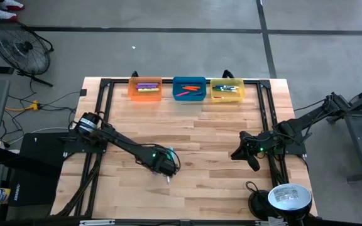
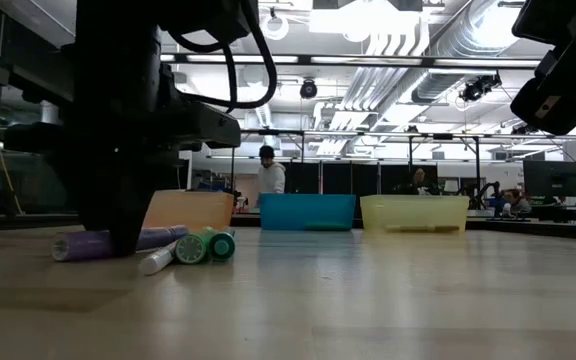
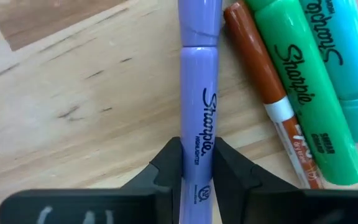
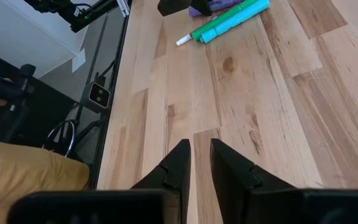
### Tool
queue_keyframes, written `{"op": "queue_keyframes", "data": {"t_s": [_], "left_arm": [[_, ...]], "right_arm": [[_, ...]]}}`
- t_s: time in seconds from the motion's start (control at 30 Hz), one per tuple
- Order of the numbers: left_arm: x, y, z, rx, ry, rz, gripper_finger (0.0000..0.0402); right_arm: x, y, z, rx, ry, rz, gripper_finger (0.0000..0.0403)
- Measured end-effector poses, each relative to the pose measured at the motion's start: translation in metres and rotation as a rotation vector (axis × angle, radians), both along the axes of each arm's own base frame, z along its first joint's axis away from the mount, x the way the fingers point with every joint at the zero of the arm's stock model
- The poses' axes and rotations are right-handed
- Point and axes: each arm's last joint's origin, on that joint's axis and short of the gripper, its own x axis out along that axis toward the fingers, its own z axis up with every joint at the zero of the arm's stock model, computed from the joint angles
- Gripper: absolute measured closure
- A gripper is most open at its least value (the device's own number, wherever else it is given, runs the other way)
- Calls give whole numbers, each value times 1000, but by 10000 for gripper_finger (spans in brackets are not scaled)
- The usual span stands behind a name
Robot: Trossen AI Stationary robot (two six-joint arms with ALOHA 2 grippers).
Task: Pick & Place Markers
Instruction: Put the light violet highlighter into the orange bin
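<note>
A purple marker (image 3: 199, 93) lies on the wooden table near its front left, and my left gripper (image 3: 197, 152) is shut on it from above (image 1: 166, 168). Beside it lie an orange marker (image 3: 260, 81), a green one (image 3: 297, 74) and a teal one (image 3: 347, 56). The low view shows the purple marker (image 2: 93, 243) level on the table under the arm. My right gripper (image 1: 253, 164) hangs slightly open above the table's right side, holding nothing (image 4: 201, 152). My left gripper pinches the purple marker's barrel (image 3: 199, 134) between its two fingers, on the printed stretch away from the cap. The fingers point down and lie across the marker. The marker stays level at table height; I cannot tell whether it is lifted clear.
Along the far edge stand an orange bin (image 1: 145, 88), a blue bin (image 1: 189, 88) and a yellow bin (image 1: 227, 90), each with markers inside. A round lamp (image 1: 288, 198) sits at the near right corner. Bare wood lies between the arms.
</note>
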Motion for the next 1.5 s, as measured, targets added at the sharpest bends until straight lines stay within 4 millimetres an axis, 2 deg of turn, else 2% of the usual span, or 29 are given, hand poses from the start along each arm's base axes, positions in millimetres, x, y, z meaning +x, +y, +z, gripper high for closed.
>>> {"op": "queue_keyframes", "data": {"t_s": [0.13, 0.23, 0.5, 0.63, 0.8, 0.93, 1.1, 1.2, 1.3, 1.37, 1.43, 1.5], "left_arm": [[-8, 6, 15, 78, -21, -10, 343], [-8, 8, 36, 90, -118, -20, 343], [-6, 11, 77, 168, -276, -95, 343], [6, 12, 101, 200, -358, -148, 343], [22, 25, 134, 251, -442, -222, 343], [28, 39, 144, 307, -447, -277, 343], [13, 61, 167, 392, -425, -329, 343], [-3, 71, 174, 449, -330, -395, 343], [-14, 84, 187, 497, -307, -439, 343], [-29, 91, 192, 509, -227, -493, 343], [-33, 99, 197, 534, -212, -528, 343], [-43, 107, 196, 535, -121, -591, 343]], "right_arm": [[0, 0, 0, 0, 0, 0, 351], [0, 0, 0, 0, 0, 0, 353], [1, 0, 1, 5, -11, 0, 355], [1, 0, 2, 8, -18, 0, 351], [1, 0, 2, 10, -21, 0, 352], [1, 0, 2, 10, -22, 0, 356], [1, 0, 2, 10, -22, 0, 356], [1, 0, 2, 11, -22, 0, 353], [1, 0, 2, 11, -22, 0, 350], [1, 0, 2, 10, -22, 0, 351], [1, 0, 2, 11, -22, 0, 352], [1, 0, 2, 11, -22, 0, 354]]}}
